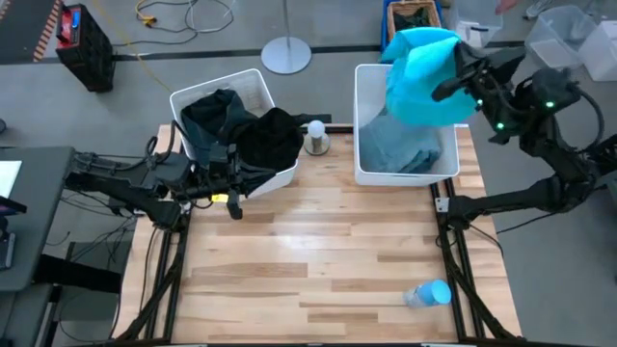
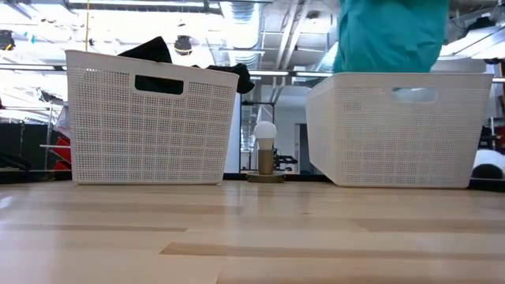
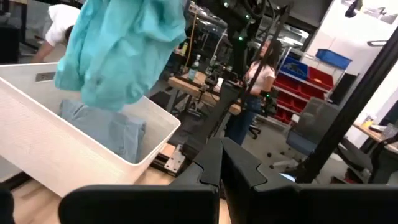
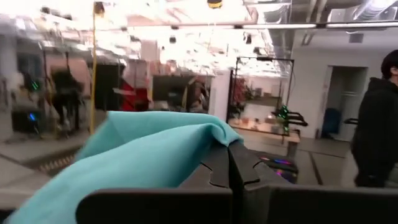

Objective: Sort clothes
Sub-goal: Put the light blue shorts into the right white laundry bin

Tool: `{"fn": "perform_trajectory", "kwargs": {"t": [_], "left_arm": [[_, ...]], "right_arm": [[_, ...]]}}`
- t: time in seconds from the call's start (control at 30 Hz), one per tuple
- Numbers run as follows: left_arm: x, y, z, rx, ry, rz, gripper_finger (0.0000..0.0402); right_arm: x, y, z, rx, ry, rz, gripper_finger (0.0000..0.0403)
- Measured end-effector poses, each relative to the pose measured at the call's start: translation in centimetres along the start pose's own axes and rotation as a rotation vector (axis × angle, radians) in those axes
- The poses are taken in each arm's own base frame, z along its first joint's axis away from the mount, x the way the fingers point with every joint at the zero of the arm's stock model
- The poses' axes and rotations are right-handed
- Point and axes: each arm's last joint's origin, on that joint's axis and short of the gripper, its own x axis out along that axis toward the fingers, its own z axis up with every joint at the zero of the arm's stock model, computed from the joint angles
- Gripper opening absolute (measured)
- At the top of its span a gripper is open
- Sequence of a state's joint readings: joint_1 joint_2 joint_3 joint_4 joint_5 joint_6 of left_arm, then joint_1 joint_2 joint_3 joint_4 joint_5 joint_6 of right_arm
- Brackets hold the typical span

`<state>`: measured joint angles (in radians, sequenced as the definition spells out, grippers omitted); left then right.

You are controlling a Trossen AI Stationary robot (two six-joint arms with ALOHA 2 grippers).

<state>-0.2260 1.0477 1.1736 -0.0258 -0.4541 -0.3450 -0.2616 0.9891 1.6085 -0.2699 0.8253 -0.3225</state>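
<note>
The bright turquoise garment (image 1: 422, 72) hangs over the right white basket (image 1: 364, 173), held by my right gripper (image 4: 229, 167), which is shut on it. The dusty grey-blue garment (image 1: 410, 149) lies inside that basket. The black garment (image 1: 270, 140) drapes over the near right corner of the left white basket (image 1: 253, 85). The dark teal-green garment (image 1: 212, 111) lies inside that basket. My left gripper (image 3: 221, 163) is shut and empty, and stays raised at the left basket's near side (image 1: 231, 198). My right gripper pinches a bunched fold of the turquoise garment (image 4: 202, 140) between its two fingers, coming roughly level from the table's right side. The garment is lifted clear and hangs slack below the fingers (image 2: 390, 35). Its lower end is about at the right basket's rim.
A light bulb on a small wooden stand (image 1: 315, 135) is between the two baskets. A clear plastic bottle with a blue cap (image 1: 427, 294) lies near the table's front right. Bare wooden tabletop (image 1: 308, 251) stretches in front of the baskets. A person (image 3: 258, 81) stands in the room beyond.
</note>
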Motion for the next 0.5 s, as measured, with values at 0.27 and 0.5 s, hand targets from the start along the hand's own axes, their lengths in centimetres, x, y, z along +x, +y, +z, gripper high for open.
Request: {"fn": "perform_trajectory", "kwargs": {"t": [0.27, 0.5], "left_arm": [[0.2, 0.4, 0.2, 0.001, -0.009, 0.02, 0.0], [0.3, 0.8, 0.3, -0.005, -0.017, 0.038, 0.0]], "right_arm": [[2.1, 2.2, -3.5, -0.121, 0.22, 0.004, 0.0], [4.6, 2.7, -8.8, -0.133, 0.545, -0.157, 0.0028]]}}
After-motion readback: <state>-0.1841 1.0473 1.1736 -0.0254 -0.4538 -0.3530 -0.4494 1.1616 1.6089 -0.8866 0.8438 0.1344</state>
